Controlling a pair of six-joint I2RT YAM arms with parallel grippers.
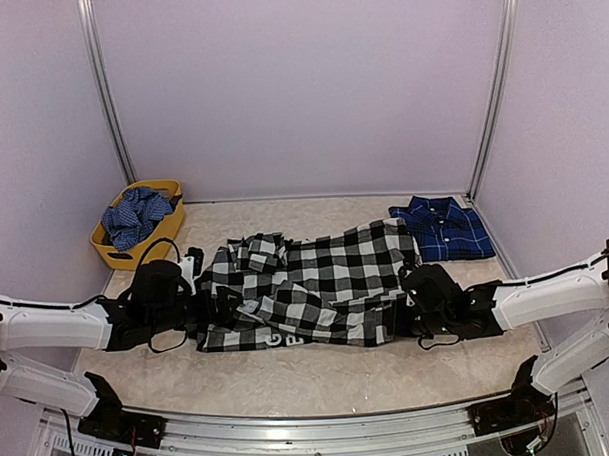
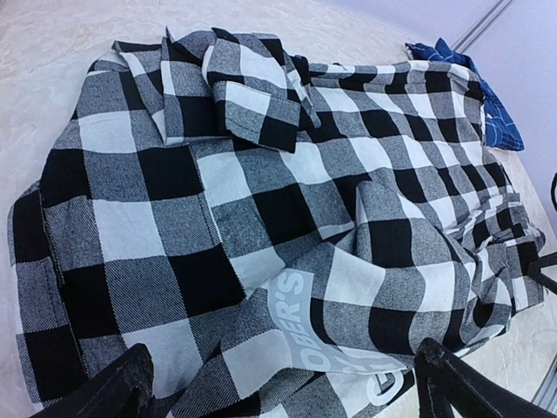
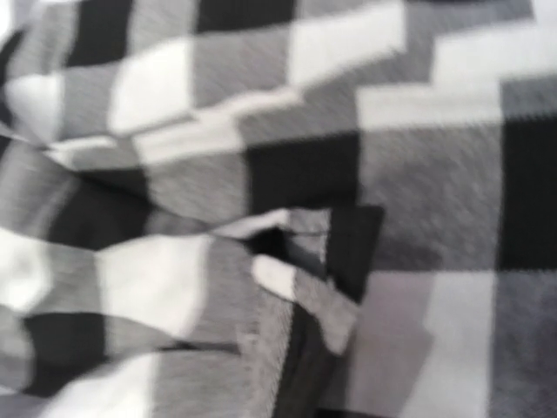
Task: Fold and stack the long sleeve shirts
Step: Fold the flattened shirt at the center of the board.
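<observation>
A black-and-white check shirt point(image 1: 307, 288) with white lettering lies rumpled across the middle of the table. A navy plaid shirt point(image 1: 443, 228) lies folded at the back right. My left gripper point(image 1: 205, 306) sits at the check shirt's left edge. It is open wide, with both fingertips point(image 2: 122, 383) low over the lettered band point(image 2: 300, 322) and nothing between them. My right gripper point(image 1: 412, 304) is at the shirt's right edge. In the right wrist view bunched, blurred check cloth point(image 3: 287, 287) fills the frame and hides the fingers, which are shut on a fold of it.
A yellow basket point(image 1: 174, 208) at the back left holds a crumpled blue plaid cloth point(image 1: 134, 219). Pale walls close in on three sides. The navy shirt's corner point(image 2: 492, 109) lies just beyond the check shirt's far right end.
</observation>
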